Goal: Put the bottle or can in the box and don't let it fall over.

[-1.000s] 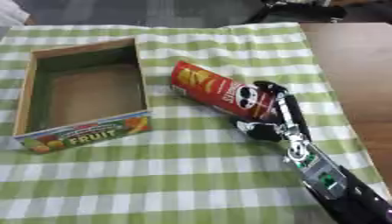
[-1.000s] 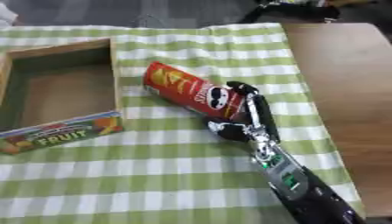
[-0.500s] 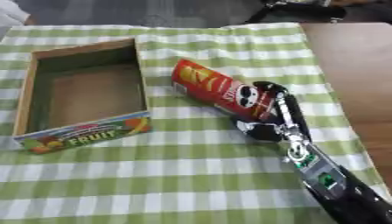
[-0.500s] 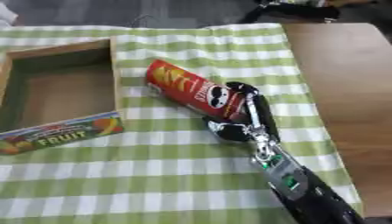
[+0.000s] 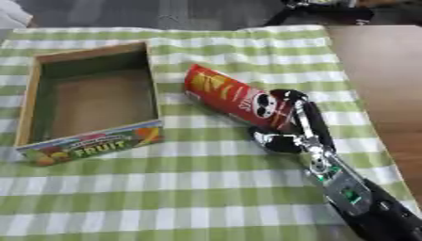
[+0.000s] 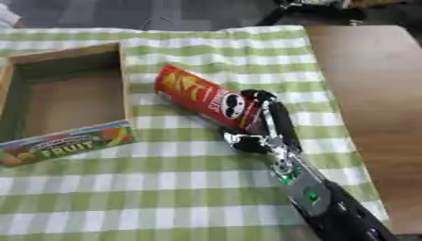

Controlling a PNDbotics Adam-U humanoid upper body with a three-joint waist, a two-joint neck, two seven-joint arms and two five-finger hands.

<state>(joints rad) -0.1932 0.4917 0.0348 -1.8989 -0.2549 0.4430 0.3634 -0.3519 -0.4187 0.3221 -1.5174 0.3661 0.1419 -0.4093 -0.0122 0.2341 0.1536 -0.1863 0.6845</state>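
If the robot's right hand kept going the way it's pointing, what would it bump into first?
The right hand points up and left, and its fingers already curl around the red can, lying on its side. So the can comes first.

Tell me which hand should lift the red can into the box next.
The right hand: its fingers are already curled around the lower end of the red can, which lies on its side just right of the box. The left hand shows in neither view.

A wooden table (image 5: pixel 375 80) carries a green checked cloth (image 5: pixel 190 188), with a cardboard box (image 5: pixel 91 141) and red can (image 5: pixel 227 94) lying on it.
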